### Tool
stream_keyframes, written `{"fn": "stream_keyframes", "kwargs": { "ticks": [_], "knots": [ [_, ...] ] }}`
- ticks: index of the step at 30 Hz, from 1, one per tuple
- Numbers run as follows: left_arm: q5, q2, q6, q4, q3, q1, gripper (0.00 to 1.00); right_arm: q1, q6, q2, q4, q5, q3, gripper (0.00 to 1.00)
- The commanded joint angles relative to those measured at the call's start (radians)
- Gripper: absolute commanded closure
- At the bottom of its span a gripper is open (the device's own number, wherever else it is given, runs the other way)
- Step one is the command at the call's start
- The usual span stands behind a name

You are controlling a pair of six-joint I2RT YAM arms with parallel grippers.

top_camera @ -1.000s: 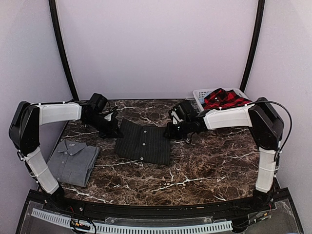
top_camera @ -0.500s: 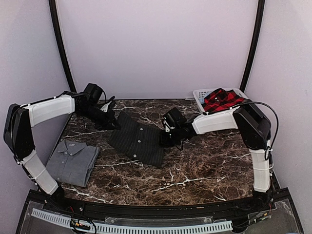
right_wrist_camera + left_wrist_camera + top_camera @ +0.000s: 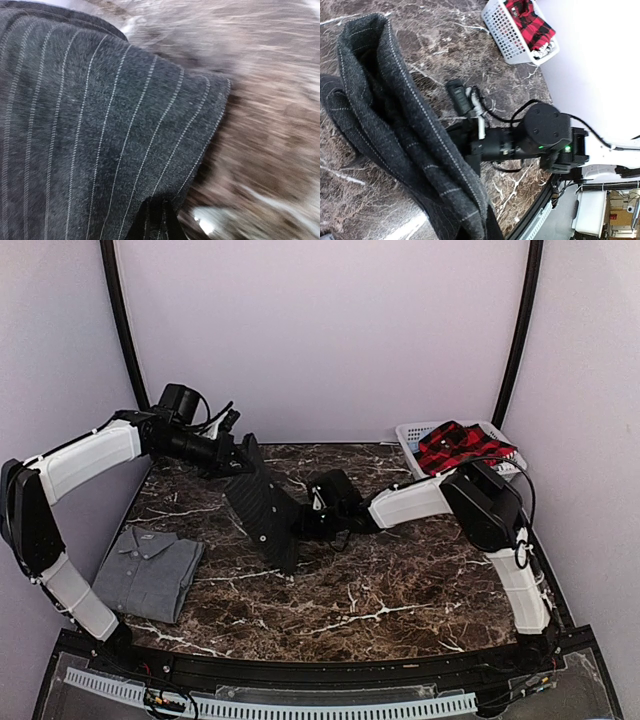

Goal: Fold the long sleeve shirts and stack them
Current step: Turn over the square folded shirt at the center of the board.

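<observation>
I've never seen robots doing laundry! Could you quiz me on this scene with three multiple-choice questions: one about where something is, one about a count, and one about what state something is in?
1. Where is the red plaid shirt?
A. in the white basket at the table's far right
B. spread flat mid-table
C. hanging from an arm

2. How many shirts are in view?
A. one
B. five
C. three

3. What state is the black pinstripe shirt in?
A. folded neatly, untouched
B. gripped by the left gripper and the right gripper, one end raised
C. stuffed in the basket

Answers:
1 A: the red checks sit inside the basket.
2 C: there are the plaid, the pinstripe, and a folded grey shirt at the near left.
3 B: its far end hangs lifted from the left gripper.
</observation>
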Motion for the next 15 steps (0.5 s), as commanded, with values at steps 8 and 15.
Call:
{"fn": "stream_keyframes", "kwargs": {
  "ticks": [8,15],
  "knots": [
    [0.165,0.099,-0.087,0.206,0.091,-0.064,1.0,0.057,0.281,0.261,0.382,-0.154,0.184,0.92],
    [0.175,0.146,-0.128,0.259,0.081,-0.128,1.0,0.045,0.283,0.293,0.452,-0.267,0.226,0.89]
  ]
}}
